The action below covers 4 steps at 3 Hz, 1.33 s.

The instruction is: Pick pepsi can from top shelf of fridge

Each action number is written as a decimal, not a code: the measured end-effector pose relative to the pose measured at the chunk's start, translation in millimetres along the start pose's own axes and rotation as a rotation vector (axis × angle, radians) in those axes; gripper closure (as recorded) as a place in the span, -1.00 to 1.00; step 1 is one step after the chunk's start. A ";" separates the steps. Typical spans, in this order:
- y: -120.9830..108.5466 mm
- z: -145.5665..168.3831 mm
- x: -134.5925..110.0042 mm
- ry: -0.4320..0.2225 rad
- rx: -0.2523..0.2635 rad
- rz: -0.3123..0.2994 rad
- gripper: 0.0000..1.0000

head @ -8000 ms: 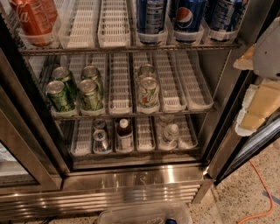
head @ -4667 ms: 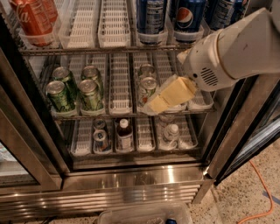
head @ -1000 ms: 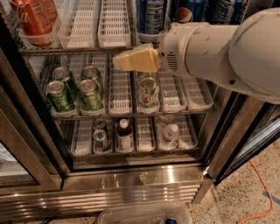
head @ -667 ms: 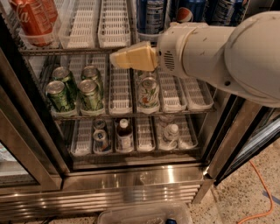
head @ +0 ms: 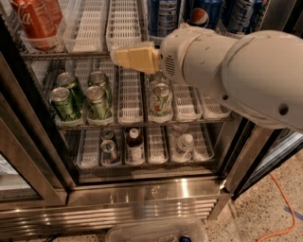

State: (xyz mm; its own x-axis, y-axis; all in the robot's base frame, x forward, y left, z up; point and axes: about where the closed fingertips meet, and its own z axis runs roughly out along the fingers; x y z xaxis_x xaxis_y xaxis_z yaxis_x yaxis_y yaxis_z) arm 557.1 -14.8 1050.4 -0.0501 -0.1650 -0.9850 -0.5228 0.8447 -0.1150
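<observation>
In the fridge (head: 142, 194), your end effector (head: 129, 56) has edged left, leaving the pepsi can (head: 201, 14) upper-right of it. Grip state: holding nothing; open or closed, cannot tell.

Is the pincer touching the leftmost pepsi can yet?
Cannot tell. In the camera view the pincer sits just below that pepsi can at the top shelf edge, no clear gap or contact showing.

fridge (head: 142, 194): brushed steel, kinda shiny
top shelf (head: 87, 29): chrome wire — white plastic trays
pepsi can (head: 204, 14): glossy blue metal
gripper (head: 118, 56): matt tan plastic, at the top shelf's front edge
</observation>
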 end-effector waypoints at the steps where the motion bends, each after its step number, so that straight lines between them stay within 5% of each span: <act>1: -1.9 1.6 -2.0 -0.024 0.031 0.011 -0.63; 4: -24.4 -6.8 9.3 -0.035 0.124 0.012 -0.78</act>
State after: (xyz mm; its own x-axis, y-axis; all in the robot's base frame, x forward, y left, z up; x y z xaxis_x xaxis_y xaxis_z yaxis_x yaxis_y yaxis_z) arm 563.6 -40.4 1044.9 -0.0245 -0.1384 -0.9901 -0.4134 0.9031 -0.1160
